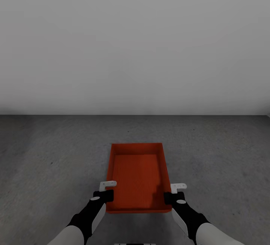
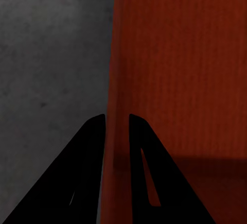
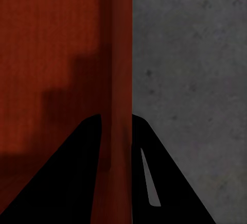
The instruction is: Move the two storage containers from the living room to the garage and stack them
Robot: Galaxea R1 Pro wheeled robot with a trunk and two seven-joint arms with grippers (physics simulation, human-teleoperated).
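One red-orange storage container point(image 1: 137, 173) with an open top is low in the middle of the head view, over the garage's dark grey concrete floor point(image 1: 56, 151). My left gripper point(image 1: 107, 191) is shut on its left side wall near the near corner. My right gripper point(image 1: 173, 193) is shut on the right side wall opposite. In the left wrist view the container's thin wall point(image 2: 117, 54) runs between the black fingers of my left gripper point(image 2: 117, 117). The right wrist view shows the same for the wall point(image 3: 121, 54) and my right gripper point(image 3: 116, 116). Whether the container rests on the floor or hangs just above it, I cannot tell.
A plain white-grey wall point(image 1: 135, 42) stands straight ahead, meeting the floor well beyond the container. Mottled concrete point(image 2: 51, 54) lies to the left of the container and more concrete point(image 3: 190, 54) to its right.
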